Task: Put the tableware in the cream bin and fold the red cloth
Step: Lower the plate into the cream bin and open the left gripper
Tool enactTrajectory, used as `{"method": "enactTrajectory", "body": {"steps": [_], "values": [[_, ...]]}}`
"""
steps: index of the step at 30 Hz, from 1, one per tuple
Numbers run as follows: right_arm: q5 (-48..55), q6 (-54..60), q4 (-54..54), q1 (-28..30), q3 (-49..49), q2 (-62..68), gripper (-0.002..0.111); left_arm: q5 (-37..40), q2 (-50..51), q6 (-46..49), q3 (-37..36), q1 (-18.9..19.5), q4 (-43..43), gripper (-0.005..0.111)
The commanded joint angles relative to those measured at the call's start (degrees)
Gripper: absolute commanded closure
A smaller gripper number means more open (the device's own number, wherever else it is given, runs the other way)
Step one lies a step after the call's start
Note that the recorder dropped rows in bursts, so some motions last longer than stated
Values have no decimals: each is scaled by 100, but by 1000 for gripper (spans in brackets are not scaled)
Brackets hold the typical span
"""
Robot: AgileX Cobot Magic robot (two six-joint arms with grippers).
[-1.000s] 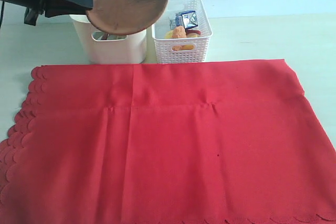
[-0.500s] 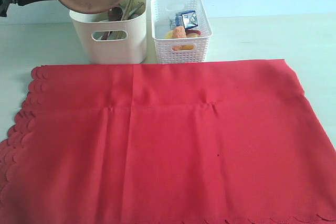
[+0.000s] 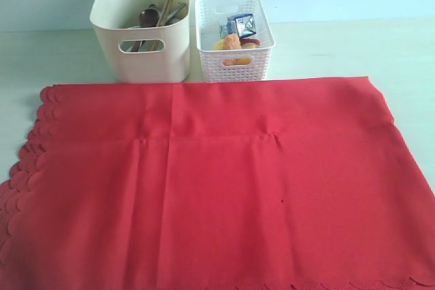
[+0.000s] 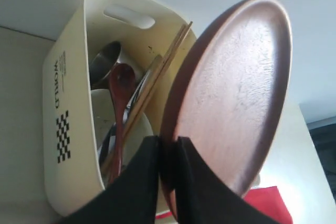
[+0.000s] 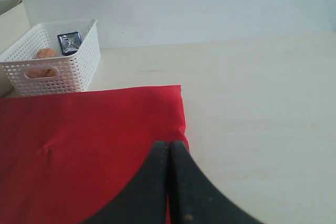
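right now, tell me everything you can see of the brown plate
The round brown plate looks wooden, with a raised rim and a paler, worn middle. The left gripper pinches its rim, holding it tilted in the air by the cream bin, not yet inside. The exterior view crops its top.

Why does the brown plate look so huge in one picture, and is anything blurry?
Left wrist view: the round brown plate, gripped at its rim by the left gripper, sits right by the lens, so it looms; the cream bin shows legible print. Exterior view: flat, even light, saturated red cloth. Right wrist view: the right gripper is a soft dark blur.
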State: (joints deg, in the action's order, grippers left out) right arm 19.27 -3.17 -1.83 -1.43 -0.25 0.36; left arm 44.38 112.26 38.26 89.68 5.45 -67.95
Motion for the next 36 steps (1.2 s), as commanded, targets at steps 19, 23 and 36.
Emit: {"method": "enactTrajectory", "body": {"steps": [19, 23, 36], "values": [[-48, 9, 37, 14, 25, -36, 108, -274, 1453, -1686, 2218, -1091, 3502, 107], [-48, 9, 37, 14, 25, -36, 108, -274, 1565, -1686, 2240, -1266, 3785, 107], [-48, 9, 37, 14, 25, -36, 108, -262, 1229, -1775, 2240, -1330, 4126, 50]]}}
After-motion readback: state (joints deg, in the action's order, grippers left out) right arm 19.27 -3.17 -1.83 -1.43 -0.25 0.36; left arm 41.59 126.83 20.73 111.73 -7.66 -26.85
